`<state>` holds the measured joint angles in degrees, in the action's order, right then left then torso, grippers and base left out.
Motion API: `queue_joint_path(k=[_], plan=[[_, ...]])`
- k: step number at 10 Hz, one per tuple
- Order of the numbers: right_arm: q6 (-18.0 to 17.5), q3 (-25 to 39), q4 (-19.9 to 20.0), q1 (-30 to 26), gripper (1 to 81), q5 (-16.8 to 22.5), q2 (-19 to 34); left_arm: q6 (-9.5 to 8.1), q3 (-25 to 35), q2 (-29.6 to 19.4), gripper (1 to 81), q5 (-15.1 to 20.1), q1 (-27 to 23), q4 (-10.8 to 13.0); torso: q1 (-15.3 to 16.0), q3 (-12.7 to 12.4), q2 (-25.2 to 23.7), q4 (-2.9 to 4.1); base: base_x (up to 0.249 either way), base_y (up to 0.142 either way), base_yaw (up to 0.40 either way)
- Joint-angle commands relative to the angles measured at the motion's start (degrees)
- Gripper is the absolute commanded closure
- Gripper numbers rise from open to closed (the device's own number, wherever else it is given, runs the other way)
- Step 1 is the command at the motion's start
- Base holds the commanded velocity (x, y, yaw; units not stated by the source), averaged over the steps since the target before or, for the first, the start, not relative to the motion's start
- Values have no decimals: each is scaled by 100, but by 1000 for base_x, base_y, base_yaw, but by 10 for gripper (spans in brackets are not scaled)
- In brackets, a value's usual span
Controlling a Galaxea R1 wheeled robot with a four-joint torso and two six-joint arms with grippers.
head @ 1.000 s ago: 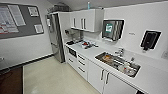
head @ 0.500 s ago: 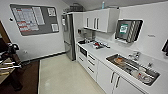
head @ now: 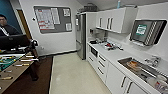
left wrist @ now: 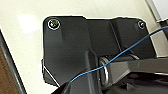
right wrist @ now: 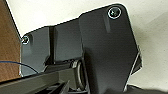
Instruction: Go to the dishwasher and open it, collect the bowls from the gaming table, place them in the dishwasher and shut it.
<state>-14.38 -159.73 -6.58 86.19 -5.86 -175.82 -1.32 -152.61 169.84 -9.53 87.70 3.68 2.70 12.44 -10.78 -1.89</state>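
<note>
Where pale floor (head: 72, 75) runs on, white counter (head: 117, 56) stretches lengthwise away.

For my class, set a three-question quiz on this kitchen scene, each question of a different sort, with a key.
1. True or false: the sink is set into the counter on the picture's right of the head view.
2. Multiple choice: what hangs on the far wall? A) a clock B) a noticeboard C) a window
3. Fill in: the tall steel appliance at the far end of the counter is a ____.

Key: 1 true; 2 B; 3 fridge.
</note>
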Motion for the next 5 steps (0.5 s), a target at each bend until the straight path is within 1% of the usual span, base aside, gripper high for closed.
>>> queue_joint_path(k=[1,5], plan=[[6,31,25,-237,10,288,-43,26,-5,-37,10,285,-205,71,0,0,0,0,0,0,356],[6,31,17,-237,10,296,-43,26,-5,-29,10,294,-205,71,0,0,0,0,0,0,356]])
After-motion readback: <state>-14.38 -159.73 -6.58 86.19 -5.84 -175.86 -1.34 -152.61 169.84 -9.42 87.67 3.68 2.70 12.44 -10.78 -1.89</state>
